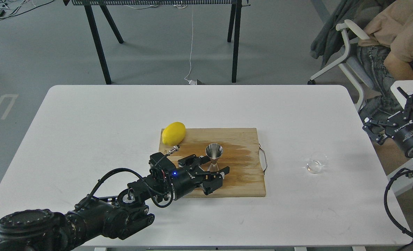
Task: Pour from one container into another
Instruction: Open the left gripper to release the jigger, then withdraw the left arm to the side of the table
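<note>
The shiny steel jigger [214, 154] stands upright on the wooden cutting board [243, 181], its open mouth facing up. My left gripper [217, 165] reaches in from the lower left and is open, with one finger on each side of the jigger's lower cone. I cannot tell whether the fingers touch it. The small clear glass cup [316, 162] stands alone on the white table [122, 115], right of the board. My right gripper [382, 108] hovers open at the far right edge, apart from the cup.
A yellow lemon [174, 133] rests at the board's far left corner. The board has a wet dark stain and a metal handle [264, 159] on its right side. A seated person [391, 45] and a chair are beyond the table's right corner.
</note>
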`<state>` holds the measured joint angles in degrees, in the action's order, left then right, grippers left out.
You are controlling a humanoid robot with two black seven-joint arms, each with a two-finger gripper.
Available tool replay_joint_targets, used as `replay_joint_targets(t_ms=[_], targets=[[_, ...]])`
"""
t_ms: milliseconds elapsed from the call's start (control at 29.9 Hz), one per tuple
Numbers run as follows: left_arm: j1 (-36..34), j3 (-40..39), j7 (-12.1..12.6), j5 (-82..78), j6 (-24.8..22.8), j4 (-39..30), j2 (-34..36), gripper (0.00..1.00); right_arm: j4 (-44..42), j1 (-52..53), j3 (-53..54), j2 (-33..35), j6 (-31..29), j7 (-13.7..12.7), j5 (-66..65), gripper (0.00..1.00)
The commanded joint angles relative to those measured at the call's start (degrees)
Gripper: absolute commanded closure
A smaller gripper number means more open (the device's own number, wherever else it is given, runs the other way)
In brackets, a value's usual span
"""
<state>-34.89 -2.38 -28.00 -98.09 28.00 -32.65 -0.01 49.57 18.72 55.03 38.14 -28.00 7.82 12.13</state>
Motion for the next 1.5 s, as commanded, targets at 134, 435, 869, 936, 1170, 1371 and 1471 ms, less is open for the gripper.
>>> replay_joint_targets(t_ms=[134,435,869,936,1170,1371,1471], targets=[[0.18,-0.26,0.0,0.01,0.0,-0.04,0.01,0.19,0.0,0.0,0.08,-0.09,0.0,0.0,0.0,0.01],[0.44,-0.88,0.0,0.09,0.0,0.05,0.01,0.19,0.0,0.0,0.08,-0.09,0.0,0.0,0.0,0.01],[1.67,-2.28,0.0,0.09,0.0,-0.04,1.41,0.19,0.0,0.0,-0.01,-0.09,0.0,0.09,0.0,0.01],[1.67,-2.89,0.0,0.09,0.0,-0.04,1.85,0.19,0.0,0.0,-0.01,-0.09,0.0,0.09,0.0,0.01],[2.9,-3.86,0.0,0.18,0.0,-0.04,1.94,0.19,0.0,0.0,-0.01,-0.09,0.0,0.09,0.0,0.01],[3.78,-4.13,0.0,0.27,0.0,-0.04,2.73,0.19,0.0,0.0,-0.09,-0.09,0.0,0.09,0.0,0.01],[3.87,-4.22,0.0,0.27,0.0,-0.3,3.78,0.19,0.0,-0.26,-0.01,-0.09,0.0,0.09,0.0,0.01]])
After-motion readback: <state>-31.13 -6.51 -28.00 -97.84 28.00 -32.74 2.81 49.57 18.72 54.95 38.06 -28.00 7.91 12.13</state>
